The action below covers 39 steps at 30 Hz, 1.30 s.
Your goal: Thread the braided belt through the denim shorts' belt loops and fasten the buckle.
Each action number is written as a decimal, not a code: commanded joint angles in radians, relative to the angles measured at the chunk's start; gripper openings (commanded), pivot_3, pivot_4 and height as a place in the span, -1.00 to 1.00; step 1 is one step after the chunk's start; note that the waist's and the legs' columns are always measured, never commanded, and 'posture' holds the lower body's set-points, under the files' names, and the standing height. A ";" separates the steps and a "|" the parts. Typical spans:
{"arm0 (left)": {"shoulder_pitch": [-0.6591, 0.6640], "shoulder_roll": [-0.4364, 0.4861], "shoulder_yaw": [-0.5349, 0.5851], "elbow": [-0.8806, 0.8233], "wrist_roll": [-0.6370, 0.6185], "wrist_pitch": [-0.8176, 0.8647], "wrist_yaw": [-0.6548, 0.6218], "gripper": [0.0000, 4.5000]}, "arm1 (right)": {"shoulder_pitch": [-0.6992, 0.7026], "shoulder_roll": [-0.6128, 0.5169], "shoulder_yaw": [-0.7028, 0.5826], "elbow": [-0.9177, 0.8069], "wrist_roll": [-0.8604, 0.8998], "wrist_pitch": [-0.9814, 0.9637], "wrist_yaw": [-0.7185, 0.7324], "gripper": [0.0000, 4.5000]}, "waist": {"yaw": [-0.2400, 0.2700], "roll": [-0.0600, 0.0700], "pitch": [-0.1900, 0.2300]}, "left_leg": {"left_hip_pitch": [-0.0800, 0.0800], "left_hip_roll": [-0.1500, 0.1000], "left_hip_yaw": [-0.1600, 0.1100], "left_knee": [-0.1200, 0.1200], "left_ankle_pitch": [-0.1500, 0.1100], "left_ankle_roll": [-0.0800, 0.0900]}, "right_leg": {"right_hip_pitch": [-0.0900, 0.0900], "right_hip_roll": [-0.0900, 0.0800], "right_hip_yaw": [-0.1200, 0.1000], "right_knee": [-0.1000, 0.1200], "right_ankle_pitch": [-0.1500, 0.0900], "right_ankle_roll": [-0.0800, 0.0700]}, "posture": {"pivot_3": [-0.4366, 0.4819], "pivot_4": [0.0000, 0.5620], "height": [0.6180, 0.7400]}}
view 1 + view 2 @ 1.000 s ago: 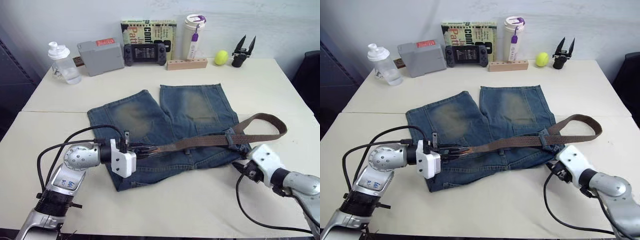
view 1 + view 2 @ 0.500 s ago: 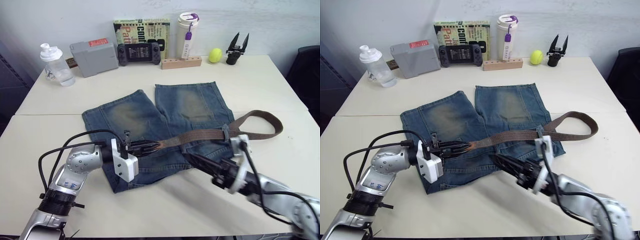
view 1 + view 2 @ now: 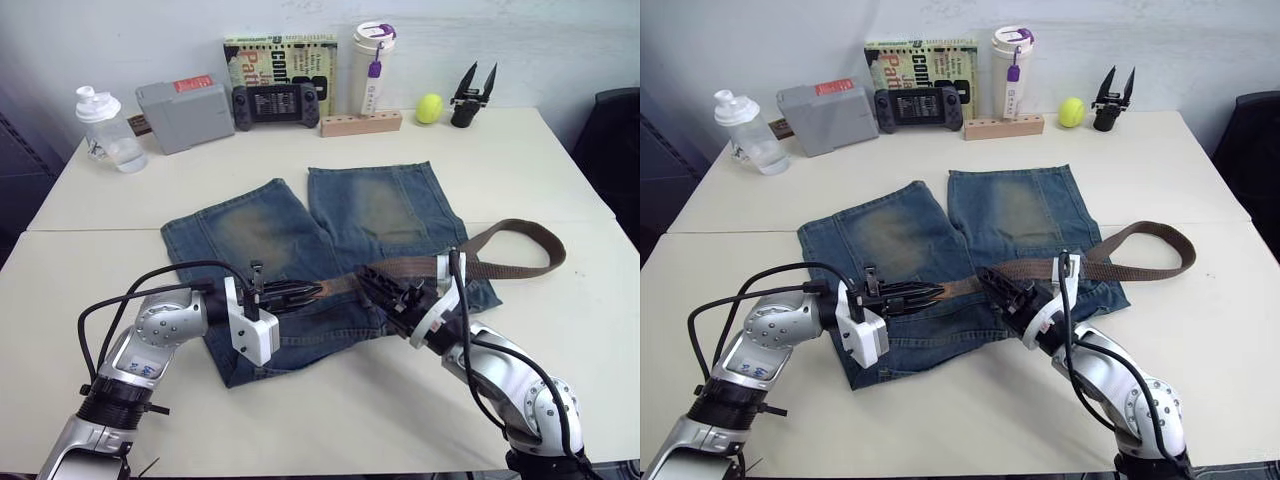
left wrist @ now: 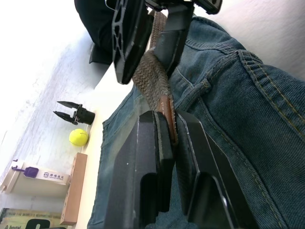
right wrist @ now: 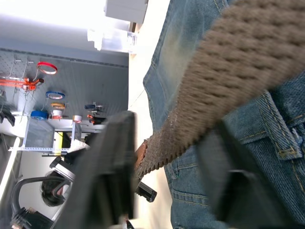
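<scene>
The denim shorts (image 3: 260, 235) lie flat in the middle of the table, waistband toward me. The braided belt (image 3: 520, 232) runs along the waistband and loops off to the right. My left gripper (image 3: 312, 292) is shut on its dark leather tip (image 4: 166, 107). A hand's width to the right, my right gripper (image 3: 372, 280) is closing its fingers on either side of the woven strap (image 5: 205, 95). A belt loop (image 5: 281, 138) shows on the waistband beside the strap. The buckle is hidden.
Along the table's far edge stand a water bottle (image 3: 100, 125), a grey box (image 3: 190, 98), a game controller (image 3: 275, 102), a book (image 3: 280, 50), a tumbler (image 3: 372, 65), a wooden block (image 3: 360, 123), a tennis ball (image 3: 430, 107) and a spare black gripper (image 3: 470, 95).
My right arm has swung in from the table's right side to the belt over the shorts, and its jaws are closing around the strap. The left gripper keeps hold of the tip.
</scene>
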 commanded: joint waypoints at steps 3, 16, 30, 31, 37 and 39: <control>0.003 0.001 -0.015 -0.048 -0.081 0.045 -0.008 -0.52 | -0.008 0.029 -0.025 -0.017 -0.035 -0.045 0.011 -1.00 | -0.005 0.000 0.000 | 0.000 0.000 0.000 0.000 0.000 0.000 | 0.000 0.000 0.000 0.001 0.000 0.000 | -0.05 -0.47 0.61; 0.268 0.079 0.114 -0.282 -0.521 0.632 -0.047 0.09 | 0.010 -0.109 -0.242 0.150 -0.170 -0.007 0.217 -1.00 | -0.018 0.003 0.002 | 0.000 0.002 0.000 0.000 -0.001 0.001 | -0.002 0.001 0.003 0.001 0.000 0.000 | -0.05 -0.47 0.61; 0.323 0.074 0.208 -0.393 -0.615 0.824 -0.060 0.09 | 0.036 -0.077 -0.161 0.166 -0.361 0.111 0.343 -1.00 | -0.020 0.004 0.002 | 0.000 0.003 0.001 -0.001 -0.001 0.000 | -0.002 0.002 0.004 0.001 -0.001 -0.002 | -0.05 -0.47 0.61; 0.323 0.077 0.207 -0.393 -0.612 0.822 -0.067 0.09 | 0.034 -0.075 -0.151 0.165 -0.380 0.119 0.350 -1.00 | -0.020 0.004 0.002 | 0.000 0.003 0.001 -0.001 -0.001 0.000 | -0.002 0.003 0.004 0.001 -0.001 -0.002 | -0.05 -0.47 0.61; 0.311 0.084 0.212 -0.382 -0.606 0.824 -0.092 0.09 | 0.004 -0.071 -0.141 0.179 -0.437 0.146 0.397 -1.00 | -0.017 0.004 0.002 | 0.000 0.004 0.001 0.000 -0.001 -0.001 | -0.002 0.003 0.004 0.001 -0.001 -0.003 | -0.05 -0.47 0.61; 0.307 0.086 0.216 -0.374 -0.598 0.818 -0.102 0.09 | -0.001 -0.100 -0.159 0.179 -0.447 0.165 0.442 -1.00 | -0.016 0.004 0.002 | 0.000 0.004 0.001 0.000 -0.001 -0.001 | -0.002 0.003 0.003 0.000 -0.001 -0.003 | -0.05 -0.47 0.61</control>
